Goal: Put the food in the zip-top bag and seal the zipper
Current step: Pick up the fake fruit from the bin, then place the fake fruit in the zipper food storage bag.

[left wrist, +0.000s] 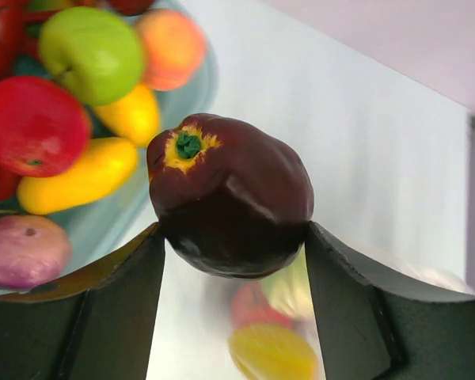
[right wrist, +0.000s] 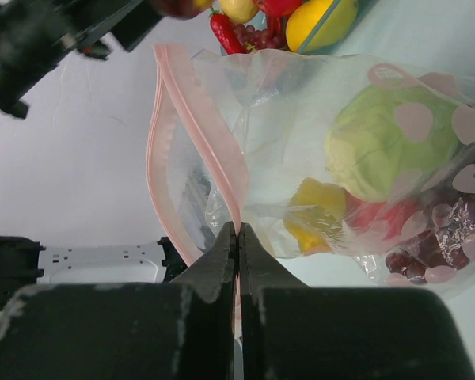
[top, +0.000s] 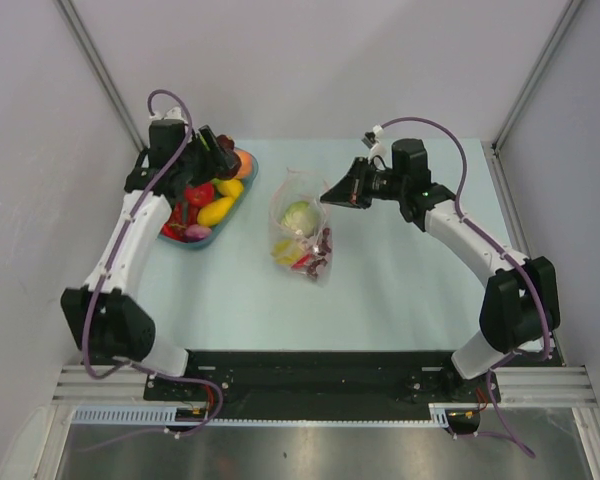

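At the far left corner of the pale surface [top: 410, 270], by the blue-rimmed dish [top: 236, 212], a glossy dark maroon toy fruit [left wrist: 229, 198] is clamped in the left claw [left wrist: 233, 231]. Mid-surface, the pink zipper strip [right wrist: 210, 134] of the clear dotted plastic bag [right wrist: 277, 103] is pinched by the right claw [right wrist: 237, 241], evidently to hold the mouth open.

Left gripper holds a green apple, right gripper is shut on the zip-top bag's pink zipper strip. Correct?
Wrong on the fruit: the left gripper holds a dark maroon toy fruit with a green stem, as the left wrist view shows. The right gripper is indeed shut on the pink zipper strip of the zip-top bag.
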You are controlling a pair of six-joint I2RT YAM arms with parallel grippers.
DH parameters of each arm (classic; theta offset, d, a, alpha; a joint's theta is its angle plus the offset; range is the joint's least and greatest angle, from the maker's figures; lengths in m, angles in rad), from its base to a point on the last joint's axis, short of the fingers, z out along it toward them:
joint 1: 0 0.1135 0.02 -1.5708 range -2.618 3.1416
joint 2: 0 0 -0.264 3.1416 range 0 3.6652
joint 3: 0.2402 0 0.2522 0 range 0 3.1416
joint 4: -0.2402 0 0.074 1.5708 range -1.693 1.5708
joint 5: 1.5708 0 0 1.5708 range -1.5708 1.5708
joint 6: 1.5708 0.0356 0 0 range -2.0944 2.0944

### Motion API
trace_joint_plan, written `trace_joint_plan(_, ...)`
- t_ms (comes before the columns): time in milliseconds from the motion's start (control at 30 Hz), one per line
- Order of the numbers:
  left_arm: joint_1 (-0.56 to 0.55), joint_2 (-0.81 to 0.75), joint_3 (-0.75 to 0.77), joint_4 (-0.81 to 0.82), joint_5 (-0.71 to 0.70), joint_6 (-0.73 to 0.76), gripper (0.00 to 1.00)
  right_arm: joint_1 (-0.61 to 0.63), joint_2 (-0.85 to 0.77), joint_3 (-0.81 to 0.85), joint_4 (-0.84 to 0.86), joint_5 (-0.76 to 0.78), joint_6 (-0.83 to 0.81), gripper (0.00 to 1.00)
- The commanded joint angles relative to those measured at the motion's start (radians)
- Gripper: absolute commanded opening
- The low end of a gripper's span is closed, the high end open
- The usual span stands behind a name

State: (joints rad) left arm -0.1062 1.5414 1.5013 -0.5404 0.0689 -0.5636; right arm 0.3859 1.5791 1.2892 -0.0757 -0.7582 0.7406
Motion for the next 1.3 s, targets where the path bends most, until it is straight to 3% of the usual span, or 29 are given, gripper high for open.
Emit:
trace_joint_plan(0,-0.093,-0.207,-0.024,0.048,0.110,0.139,0.59,0.021,0.005,0.042,0.060,-0.010,0.009,0.00)
trace_joint_plan(233,-0.300,-0.340,-0.056,0.005,0.143,0.218,0.57,0.041,-0.007,0.042,0.063,-0.001,0.023,0.00)
trace_joint_plan(533,-0.443,-0.323,-0.158,-0.016,0.105,0.332,0.57,0.047,-0.041,0.042,0.097,-0.010,0.042,0.00)
trace_joint_plan(667,-0.446,-0.282,-0.113,-0.050,0.071,0.343,0.70,0.050,-0.067,0.042,0.082,0.002,0.065,0.00)
trace_joint_plan(800,-0.441,-0.267,-0.005,-0.085,0.049,0.375,0.99,0.053,-0.087,0.042,0.089,-0.015,0.118,0.00)
trace_joint_plan(867,-0.440,-0.254,0.043,-0.108,0.043,0.399,1.00,0.045,-0.091,0.044,0.094,-0.029,0.137,0.00)
trace_joint_plan(967,-0.418,-0.244,0.155,-0.153,0.020,0.418,1.00,0.039,-0.111,0.042,0.086,-0.047,0.146,0.00)
trace_joint_plan(1067,-0.330,-0.245,0.186,-0.170,0.037,0.416,1.00,0.030,-0.131,0.042,0.094,-0.056,0.148,0.00)
trace_joint_plan(1133,-0.224,-0.227,0.180,-0.182,0.067,0.390,1.00,0.012,-0.126,0.042,0.082,-0.047,0.137,0.00)
trace_joint_plan(1167,-0.122,-0.209,0.174,-0.187,0.174,0.390,1.00,0.007,-0.120,0.042,0.082,-0.046,0.125,0.00)
trace_joint_plan(1267,-0.003,-0.106,0.210,-0.239,0.230,0.465,1.00,-0.007,-0.099,0.042,-0.002,-0.026,0.076,0.00)
